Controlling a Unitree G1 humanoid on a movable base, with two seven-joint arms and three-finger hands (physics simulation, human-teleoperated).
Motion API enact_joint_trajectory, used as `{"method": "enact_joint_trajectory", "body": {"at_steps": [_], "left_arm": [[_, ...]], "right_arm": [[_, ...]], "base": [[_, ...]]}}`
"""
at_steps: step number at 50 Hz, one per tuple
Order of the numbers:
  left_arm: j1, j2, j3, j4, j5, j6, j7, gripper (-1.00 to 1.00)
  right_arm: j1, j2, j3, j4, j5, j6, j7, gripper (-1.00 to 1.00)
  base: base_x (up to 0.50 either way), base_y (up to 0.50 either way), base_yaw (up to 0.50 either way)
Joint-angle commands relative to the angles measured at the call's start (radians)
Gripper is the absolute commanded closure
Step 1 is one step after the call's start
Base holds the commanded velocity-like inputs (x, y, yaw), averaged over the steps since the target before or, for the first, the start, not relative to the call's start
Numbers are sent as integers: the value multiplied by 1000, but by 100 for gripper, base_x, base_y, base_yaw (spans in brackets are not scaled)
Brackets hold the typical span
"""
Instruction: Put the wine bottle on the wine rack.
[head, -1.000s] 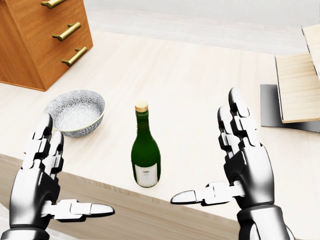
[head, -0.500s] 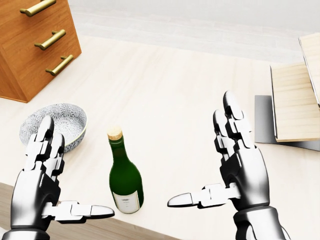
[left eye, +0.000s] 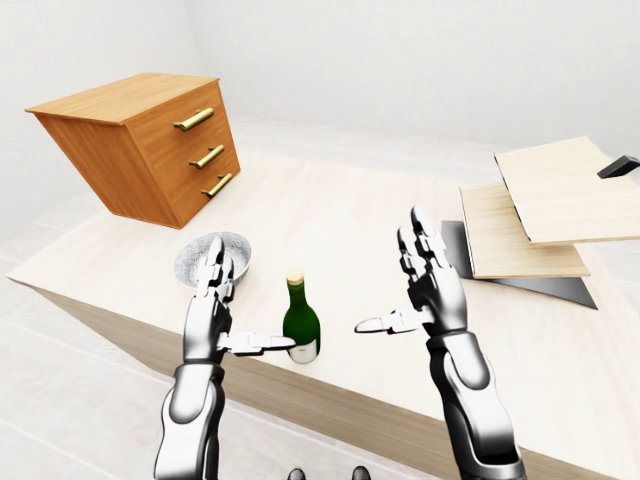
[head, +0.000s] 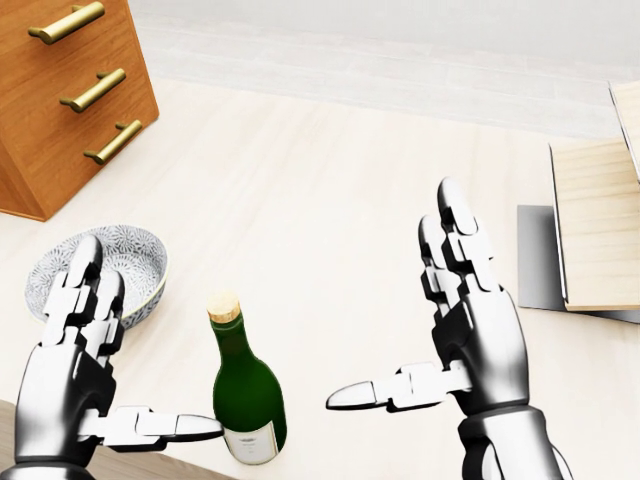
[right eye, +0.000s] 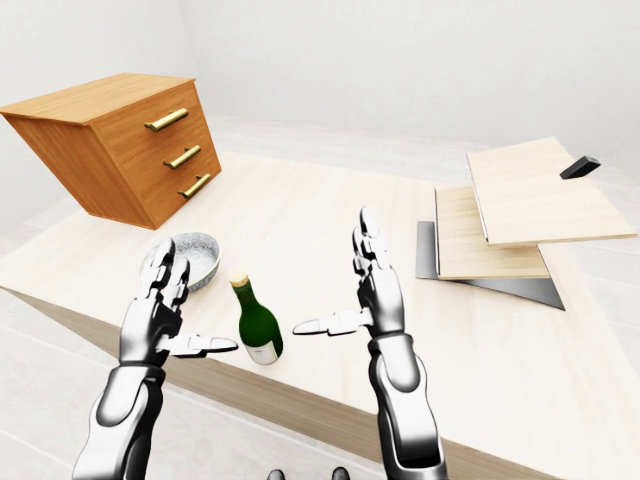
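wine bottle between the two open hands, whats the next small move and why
Probably bring the right hand in toward the wine bottle and close its fingers round the body. The bottle stands upright and ungrasped near the table edge, both hands are open, and the left hand sits beside its base.

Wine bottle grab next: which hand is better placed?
Left, probably. The left hand is open with its thumb tip at the wine bottle base. The right hand, also open, stands clearly apart, though nearer the wine rack.
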Motion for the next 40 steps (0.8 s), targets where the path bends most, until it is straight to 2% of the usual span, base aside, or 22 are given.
{"method": "enact_joint_trajectory", "body": {"at_steps": [1, 6, 9, 14, 26, 40], "left_arm": [[6, -1, 2, -13, 1, 0, -3, -100], [11, -2, 0, -18, 2, 0, -4, -100], [7, -1, 6, -10, 0, 0, -5, -100], [17, 0, 10, -29, -4, 0, -9, -100], [64, -4, 38, -66, -21, 0, -30, -100], [121, -18, 86, -136, -37, 0, -60, -100]], "right_arm": [[-18, 0, 5, 14, -3, 0, -1, -100], [-13, -5, 11, 24, -11, 0, 16, -100], [-23, 1, 2, 47, -41, 0, -21, -100], [-65, 8, -14, 120, -13, 0, -16, -100], [-222, 41, 19, 290, -44, 0, -37, -100], [-270, 79, 55, 356, -53, 0, -42, -100]], "base": [[0, 0, 0], [13, 2, 0], [32, 11, 0], [-1, 0, 0], [0, 0, 0], [0, 0, 0]]}}
